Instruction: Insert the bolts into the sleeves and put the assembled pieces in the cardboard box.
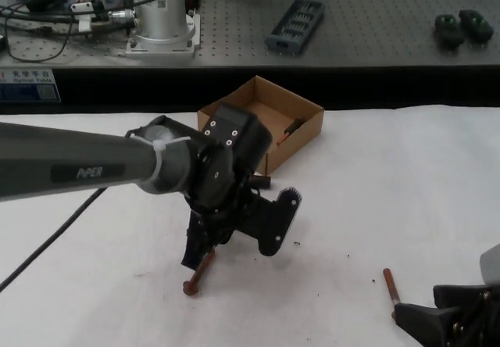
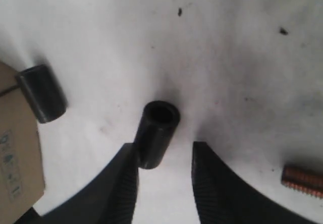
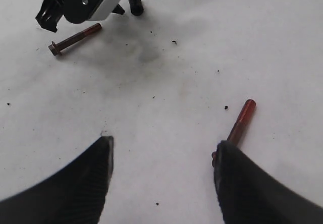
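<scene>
My left gripper (image 2: 164,149) is open, low over the white cloth, with a black sleeve (image 2: 158,132) between its fingertips and resting against one finger (image 2: 121,183). A second black sleeve (image 2: 42,93) lies beside the cardboard box (image 2: 14,158). In the high view the left gripper (image 1: 234,234) hangs just in front of the box (image 1: 262,112), with a copper bolt (image 1: 199,273) next to it. My right gripper (image 3: 164,143) is open near the cloth's front right, and another copper bolt (image 3: 239,124) lies close to one finger (image 3: 262,188).
A copper-coloured piece (image 1: 285,132) lies inside the box. Behind the white cloth (image 1: 391,191) runs a perforated bench with a metal post (image 1: 160,7), cables, a black rack (image 1: 295,23) and two dark parts (image 1: 463,26). Small dark specks dot the cloth.
</scene>
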